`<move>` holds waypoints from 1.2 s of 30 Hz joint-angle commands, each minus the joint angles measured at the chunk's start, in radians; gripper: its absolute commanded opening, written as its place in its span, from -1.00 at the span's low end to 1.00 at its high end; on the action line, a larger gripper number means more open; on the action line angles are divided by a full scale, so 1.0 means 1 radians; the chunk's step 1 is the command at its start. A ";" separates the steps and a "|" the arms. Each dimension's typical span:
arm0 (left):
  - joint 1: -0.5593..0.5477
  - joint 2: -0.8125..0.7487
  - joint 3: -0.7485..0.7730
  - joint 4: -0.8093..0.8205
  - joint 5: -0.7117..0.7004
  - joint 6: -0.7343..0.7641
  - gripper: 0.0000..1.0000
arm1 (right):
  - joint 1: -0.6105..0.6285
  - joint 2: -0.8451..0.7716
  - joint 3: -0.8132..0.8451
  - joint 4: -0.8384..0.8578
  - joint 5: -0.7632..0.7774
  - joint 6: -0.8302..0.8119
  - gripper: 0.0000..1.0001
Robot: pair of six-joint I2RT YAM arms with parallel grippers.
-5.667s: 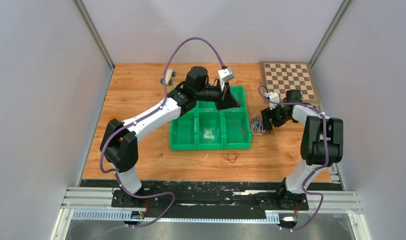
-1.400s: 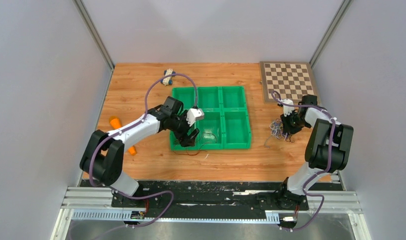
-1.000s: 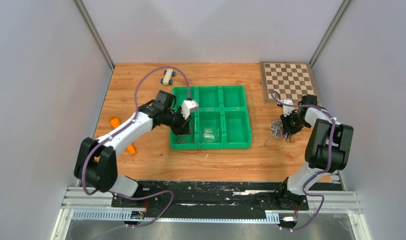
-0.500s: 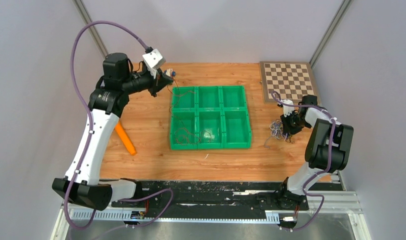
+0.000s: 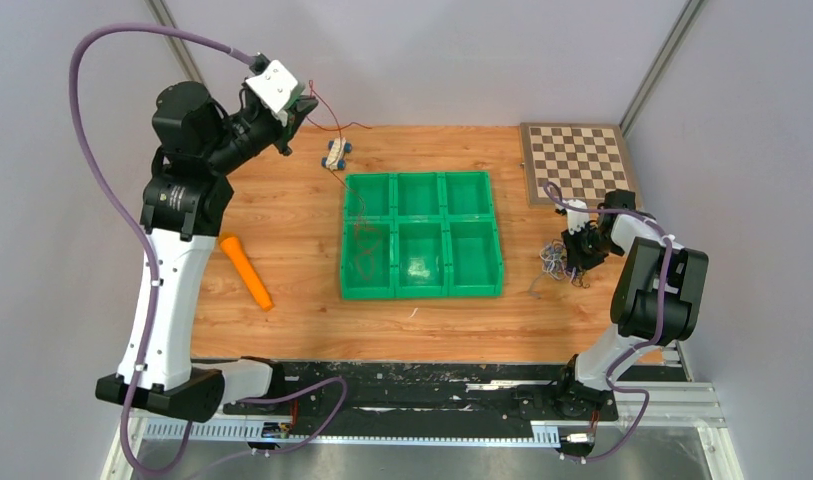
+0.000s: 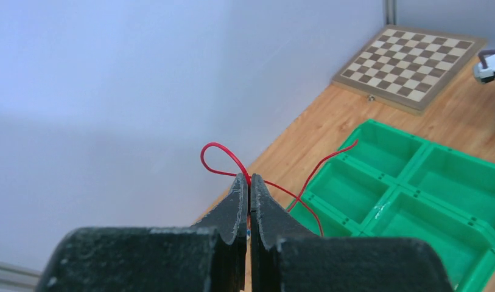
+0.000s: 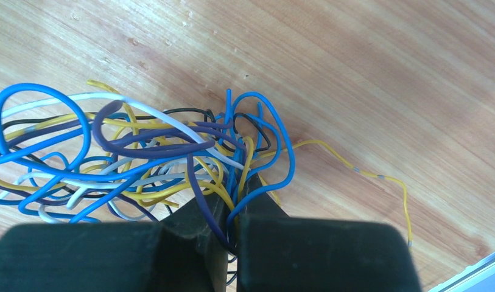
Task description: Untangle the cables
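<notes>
Pincer left (image 6: pixel 249 182): pinching red cable (image 6: pixel 218 145) aloft | pincer right (image 7: pixel 232 199): clamped on tangled cables (image 7: pixel 165 149)

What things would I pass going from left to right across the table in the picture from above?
An orange carrot-shaped toy → green tray → tangle of cables. The small blue-and-white toy and the chessboard overlap these sideways, so they are left out.
</notes>
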 commanded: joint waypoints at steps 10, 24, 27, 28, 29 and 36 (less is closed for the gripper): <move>0.004 -0.092 -0.249 -0.009 0.097 0.028 -1.00 | -0.002 -0.015 0.055 -0.032 -0.029 0.007 -0.95; -0.137 -0.179 -0.210 0.019 0.393 -0.234 -1.00 | -0.004 -0.026 0.026 -0.029 -0.028 -0.001 -0.95; -0.149 -0.178 -0.186 0.039 0.373 -0.277 -1.00 | -0.005 -0.030 0.023 -0.030 -0.027 -0.001 -0.95; -0.149 -0.170 -0.158 0.058 0.361 -0.287 -1.00 | -0.004 -0.033 0.022 -0.030 -0.027 -0.001 -0.95; -0.149 -0.163 -0.137 0.069 0.326 -0.303 -1.00 | -0.004 -0.034 0.019 -0.030 -0.027 -0.002 -0.95; -0.148 0.016 0.337 0.057 0.074 -0.223 -1.00 | -0.003 -0.035 0.025 -0.033 -0.023 -0.003 -0.95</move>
